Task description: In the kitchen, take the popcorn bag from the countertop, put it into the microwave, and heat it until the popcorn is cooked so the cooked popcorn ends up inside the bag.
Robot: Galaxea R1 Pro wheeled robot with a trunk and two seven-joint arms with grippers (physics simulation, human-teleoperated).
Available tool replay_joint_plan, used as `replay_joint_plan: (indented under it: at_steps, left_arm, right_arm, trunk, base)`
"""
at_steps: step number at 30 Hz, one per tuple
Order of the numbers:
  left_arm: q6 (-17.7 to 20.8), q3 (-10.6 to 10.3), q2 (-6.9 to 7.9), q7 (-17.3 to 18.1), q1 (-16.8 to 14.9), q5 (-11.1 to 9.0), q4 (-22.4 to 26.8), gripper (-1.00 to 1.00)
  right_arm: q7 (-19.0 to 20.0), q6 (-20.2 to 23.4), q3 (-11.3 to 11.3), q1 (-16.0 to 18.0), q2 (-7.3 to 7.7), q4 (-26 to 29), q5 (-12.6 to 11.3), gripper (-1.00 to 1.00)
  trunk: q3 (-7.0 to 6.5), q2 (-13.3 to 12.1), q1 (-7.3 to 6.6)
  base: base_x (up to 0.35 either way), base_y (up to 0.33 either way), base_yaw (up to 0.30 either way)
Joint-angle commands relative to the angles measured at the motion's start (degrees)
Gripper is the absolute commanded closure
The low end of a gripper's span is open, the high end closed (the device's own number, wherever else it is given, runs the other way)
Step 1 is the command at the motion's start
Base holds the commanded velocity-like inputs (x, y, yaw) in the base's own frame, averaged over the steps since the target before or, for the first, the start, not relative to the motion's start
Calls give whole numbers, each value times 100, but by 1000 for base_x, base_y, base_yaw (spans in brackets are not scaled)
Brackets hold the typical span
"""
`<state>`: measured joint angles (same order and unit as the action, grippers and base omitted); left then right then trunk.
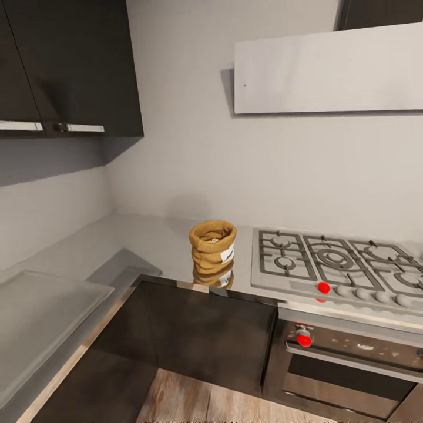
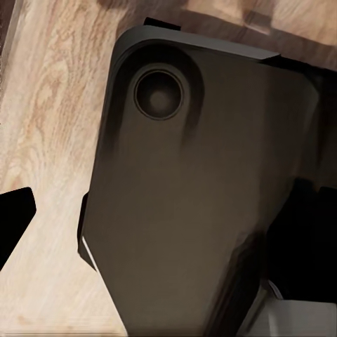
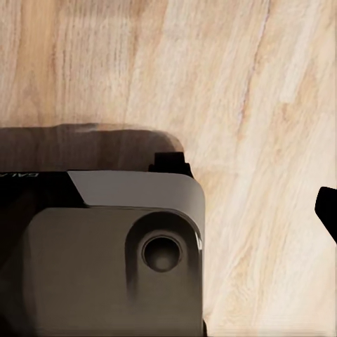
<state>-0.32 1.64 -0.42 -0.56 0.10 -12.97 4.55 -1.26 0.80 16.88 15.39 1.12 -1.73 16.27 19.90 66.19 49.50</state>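
Burlap sack: popcorn bag (image 1: pixel 212 245), tan, rolled rim, upright on the grey table (image 1: pixel 147 241) just beside the gas hob (image 1: pixel 338 264).
Contents: popcorn (image 1: pixel 212 239), pale heap in the mouth.
Handling: likely light, soft, crushable; best pinched at the rolled rim or squeezed gently around the body.
Arms: both wrist cameras look down over the robot base (image 2: pixel 196 210) and wood floor (image 3: pixel 246 105), suggesting lowered arms.
End effector state: cannot tell for either.
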Motion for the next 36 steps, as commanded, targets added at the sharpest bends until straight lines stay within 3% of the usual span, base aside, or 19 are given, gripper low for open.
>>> replay_joint_plan:
  at_steps: [1, 36]
  left_arm:
    - [-3, 16, -2, -6, 1, -22, 11, -100]
    - [-3, 12, -11, -6, 5, -23, 19, -100]
  right_arm:
    - [-14, 4, 45, 8, 2, -10, 60, -100]
    - [-33, -27, 46, 8, 25, -8, 60, -100]
  trunk:
    - [15, 4, 0]
    - [340, 4, 0]
  base:
    - [0, 0, 0]
    - [0, 0, 0]
